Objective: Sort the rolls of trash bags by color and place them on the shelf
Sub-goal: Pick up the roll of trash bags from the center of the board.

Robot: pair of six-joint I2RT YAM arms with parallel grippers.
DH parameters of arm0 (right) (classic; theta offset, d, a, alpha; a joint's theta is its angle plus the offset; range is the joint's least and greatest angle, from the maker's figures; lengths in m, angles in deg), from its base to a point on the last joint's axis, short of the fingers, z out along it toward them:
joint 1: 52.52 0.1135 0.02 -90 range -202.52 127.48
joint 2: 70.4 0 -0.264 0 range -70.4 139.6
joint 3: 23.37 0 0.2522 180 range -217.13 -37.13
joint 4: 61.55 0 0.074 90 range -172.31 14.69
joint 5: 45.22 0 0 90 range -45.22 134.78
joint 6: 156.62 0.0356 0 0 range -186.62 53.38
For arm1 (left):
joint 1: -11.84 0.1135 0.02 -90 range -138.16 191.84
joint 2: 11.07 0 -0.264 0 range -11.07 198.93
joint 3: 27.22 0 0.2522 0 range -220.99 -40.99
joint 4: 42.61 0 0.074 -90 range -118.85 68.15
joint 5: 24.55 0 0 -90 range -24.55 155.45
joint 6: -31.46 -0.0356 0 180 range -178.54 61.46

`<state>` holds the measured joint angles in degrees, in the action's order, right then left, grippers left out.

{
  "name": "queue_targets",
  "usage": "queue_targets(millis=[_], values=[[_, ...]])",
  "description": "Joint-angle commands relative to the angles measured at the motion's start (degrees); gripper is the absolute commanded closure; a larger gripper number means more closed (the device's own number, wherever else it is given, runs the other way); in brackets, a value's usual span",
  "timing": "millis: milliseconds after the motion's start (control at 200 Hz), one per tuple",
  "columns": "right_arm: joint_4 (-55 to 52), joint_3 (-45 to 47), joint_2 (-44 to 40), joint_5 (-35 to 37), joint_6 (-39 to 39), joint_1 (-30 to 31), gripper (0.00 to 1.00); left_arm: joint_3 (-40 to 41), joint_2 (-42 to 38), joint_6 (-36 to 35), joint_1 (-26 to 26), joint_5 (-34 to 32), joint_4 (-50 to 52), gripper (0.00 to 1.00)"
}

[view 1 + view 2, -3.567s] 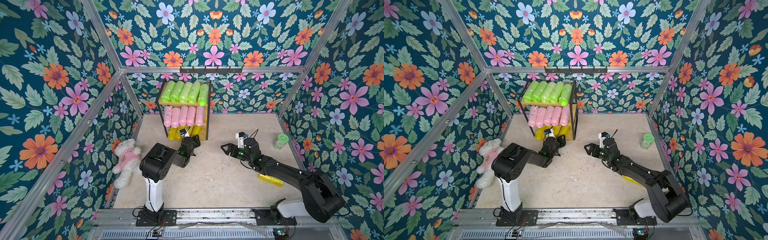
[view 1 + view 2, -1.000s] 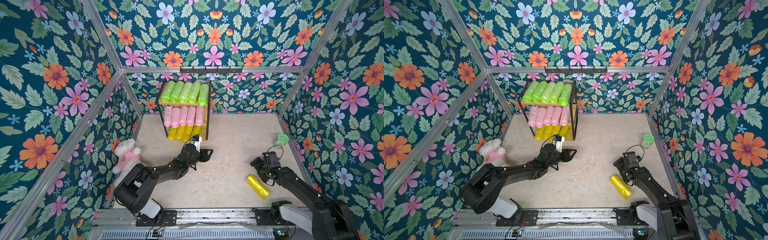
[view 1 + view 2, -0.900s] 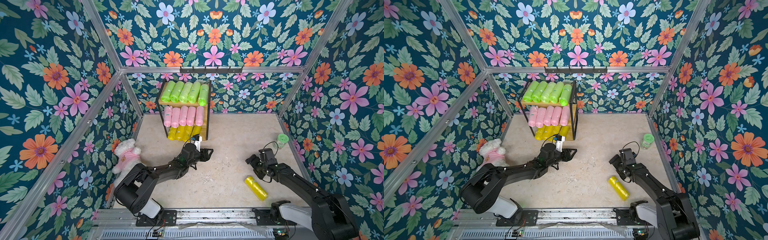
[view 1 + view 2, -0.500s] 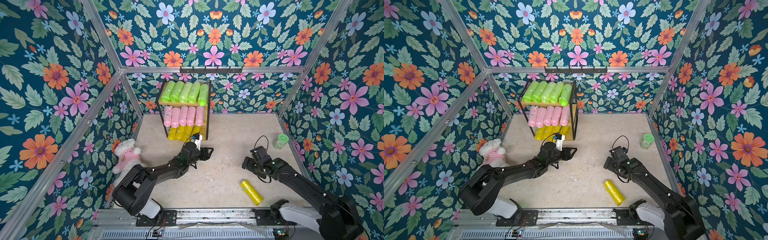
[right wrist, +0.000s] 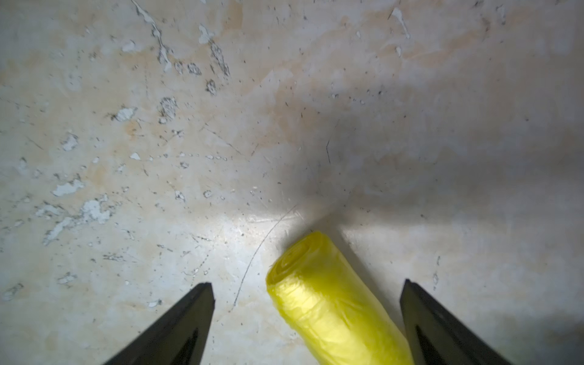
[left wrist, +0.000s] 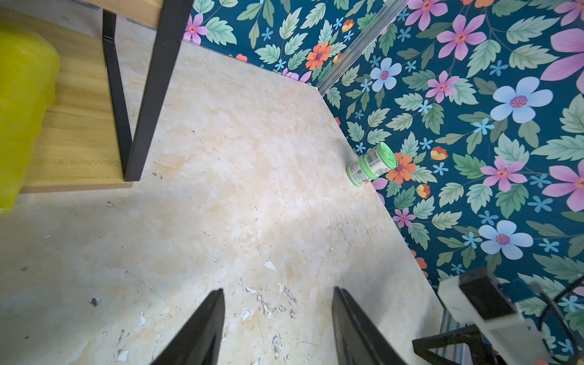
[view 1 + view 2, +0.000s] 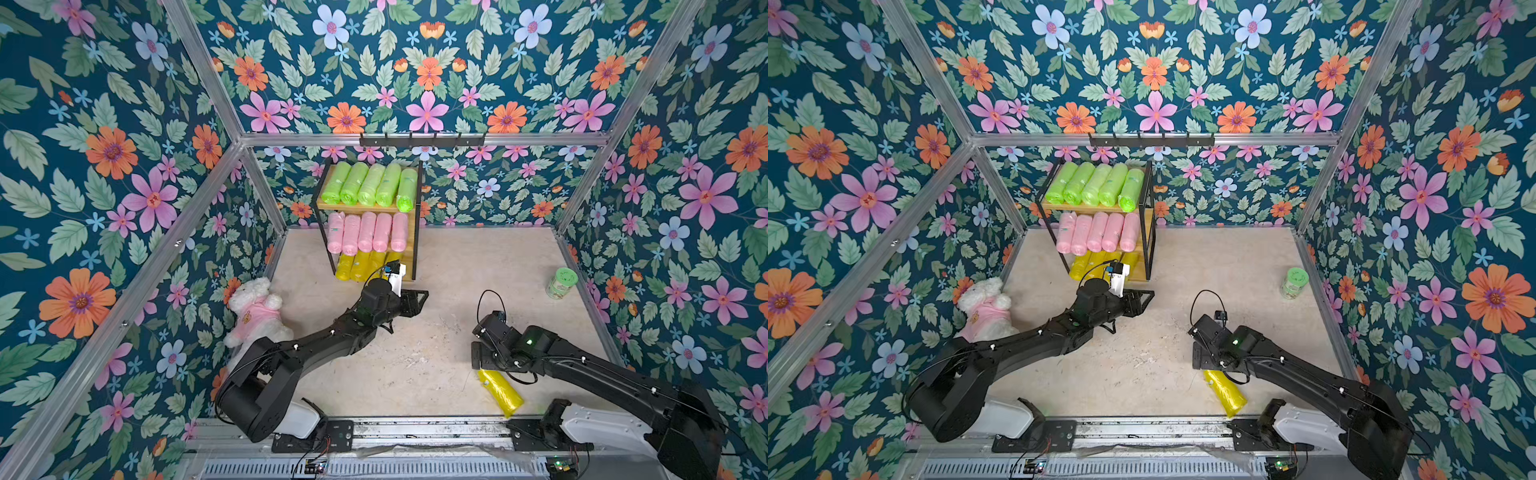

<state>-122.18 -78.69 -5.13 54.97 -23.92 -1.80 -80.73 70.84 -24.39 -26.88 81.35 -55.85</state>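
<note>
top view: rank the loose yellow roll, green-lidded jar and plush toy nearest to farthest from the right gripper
1. yellow roll: on the floor, directly below the right gripper in a top view.
2. green-lidded jar: upright by the right wall, farther back.
3. plush toy: against the left wall, across the floor.
</note>
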Motion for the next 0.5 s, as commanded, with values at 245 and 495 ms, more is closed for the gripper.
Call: queue_targets(millis=[245, 495], values=[[2.43, 5.14, 4.12, -1.27, -0.37, 3.58, 0.09, 2.2, -3.84, -1.02, 0.04, -1.21, 1.34, 0.38], [3.74, 5.0, 7.04, -3.04, -0.73, 3.56, 0.24, 2.31, -4.21, -1.02, 0.05, -0.96, 1.16, 0.38]])
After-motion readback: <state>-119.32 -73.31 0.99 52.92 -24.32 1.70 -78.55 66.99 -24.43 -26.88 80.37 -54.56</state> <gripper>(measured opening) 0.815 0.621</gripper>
